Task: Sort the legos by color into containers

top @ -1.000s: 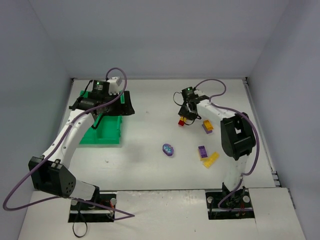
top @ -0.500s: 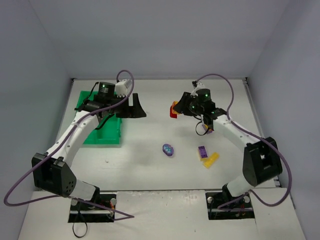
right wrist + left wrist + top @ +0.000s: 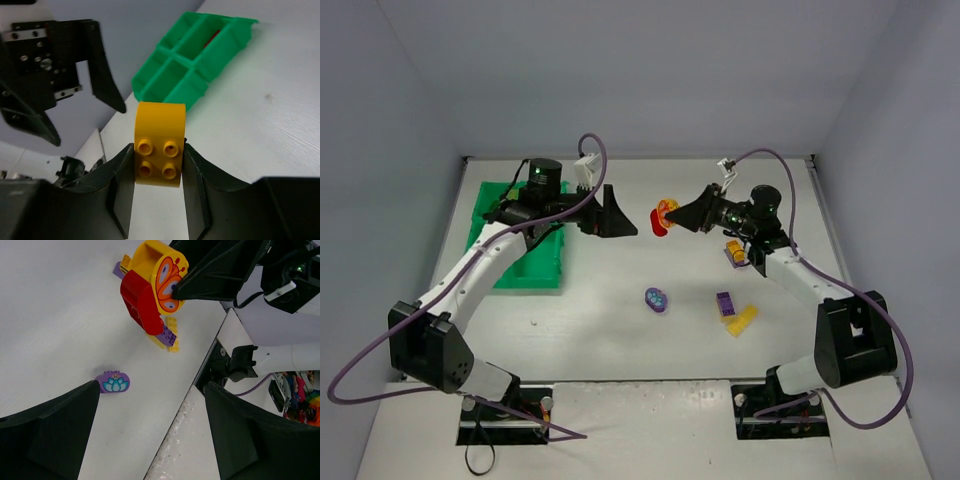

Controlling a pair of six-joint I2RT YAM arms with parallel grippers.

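Note:
My right gripper (image 3: 678, 215) is shut on a yellow lego with a butterfly print (image 3: 165, 270), and a red lego (image 3: 140, 302) is stuck to that piece. The pair hangs above the table's middle (image 3: 663, 217). In the right wrist view the yellow lego (image 3: 160, 145) sits clamped between both fingers. My left gripper (image 3: 618, 214) is open and empty, a short way left of the held piece and facing it. The green containers (image 3: 520, 262) lie behind it at the left. An oval purple lego (image 3: 657, 300) rests on the table.
A purple lego (image 3: 725, 303) and a yellow lego (image 3: 743, 319) lie right of the oval piece. A purple-and-yellow stack (image 3: 734, 252) sits under the right arm. The containers (image 3: 195, 60) show something red in a far compartment. Grey walls enclose the table.
The right gripper lifted the yellow-and-red piece off the table and swung it left, turning to face the left arm. The left gripper moved right, away from the containers, toward it.

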